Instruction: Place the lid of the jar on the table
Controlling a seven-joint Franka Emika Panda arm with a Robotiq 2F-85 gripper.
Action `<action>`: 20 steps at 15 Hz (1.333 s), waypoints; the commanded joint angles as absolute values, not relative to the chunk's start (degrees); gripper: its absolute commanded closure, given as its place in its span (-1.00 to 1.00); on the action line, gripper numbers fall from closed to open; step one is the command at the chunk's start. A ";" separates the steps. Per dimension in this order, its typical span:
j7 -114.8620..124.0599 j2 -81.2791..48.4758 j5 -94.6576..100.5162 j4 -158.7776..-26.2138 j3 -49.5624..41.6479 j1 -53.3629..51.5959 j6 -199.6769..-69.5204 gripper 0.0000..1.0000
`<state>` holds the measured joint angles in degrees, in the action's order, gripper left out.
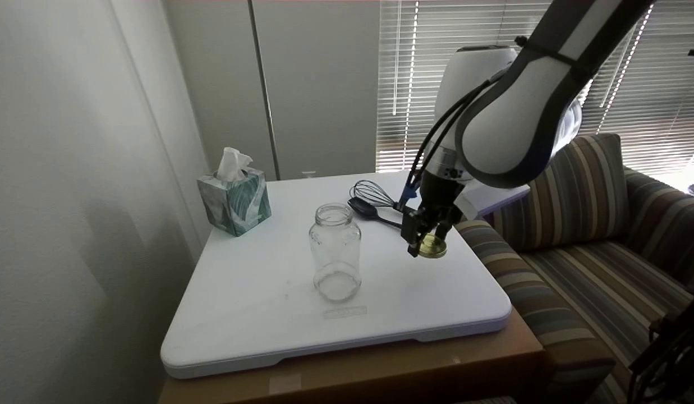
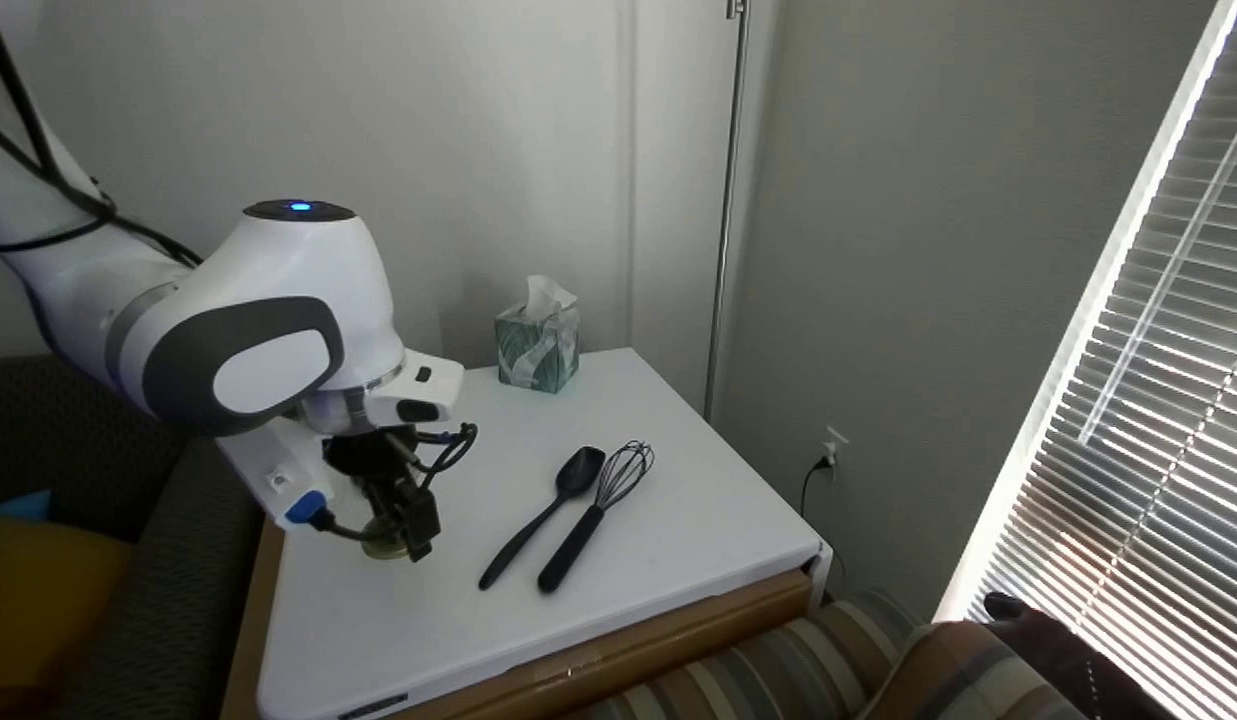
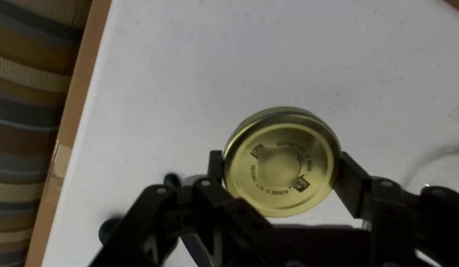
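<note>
Far left in an exterior view you had the gray wall (image 1: 88, 168), with the teal tissue box (image 1: 234, 205) sitting upright near it, by the far left corner of the white table (image 1: 251, 303), a tissue (image 1: 233, 163) poking out the top. Next over was the jar (image 1: 335, 264), clear glass, standing upright on the table, mouth facing up. Your wrist view only caught a bit of it, cut off at the right edge.

Behind the jar and a little to its right were the black spoon (image 1: 363, 209) and the whisk (image 1: 389, 202), lying side by side with their heads pointing pretty much the same way.

Then your gripper (image 3: 280, 165), and yeah, the jaws were pinching the lid (image 3: 282, 163) by its rim, with the black fingers (image 3: 215, 163) on opposite sides. Its printed gold face showed in the wrist view, though a square in the middle was blurred out. So the lid was over the table, right of the jar and well apart from it. Its underside was clear of the table, tbh.

Your arm (image 1: 504, 118) slanted down from the upper right, in front of the window blinds (image 1: 400, 101). Last up was the striped sofa (image 1: 582, 280), just beside the table, with a striped cushion (image 1: 571, 191) upright on it.
</note>
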<state>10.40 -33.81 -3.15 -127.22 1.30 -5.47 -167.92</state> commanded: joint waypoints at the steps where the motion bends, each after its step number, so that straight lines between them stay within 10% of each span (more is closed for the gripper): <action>1: 16.27 -35.37 -6.15 -129.50 -1.43 -8.15 -171.85 0.05; 14: 20.37 -41.32 -16.39 -127.89 2.41 -4.74 -176.62 0.05; 15: 20.61 -41.04 -16.82 -128.17 2.44 -4.77 -176.85 -0.85; 20: 20.55 -36.95 -18.24 -131.48 2.98 -4.24 -180.48 -1.00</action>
<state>21.22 -39.78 -16.98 -128.76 1.65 -5.91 -176.91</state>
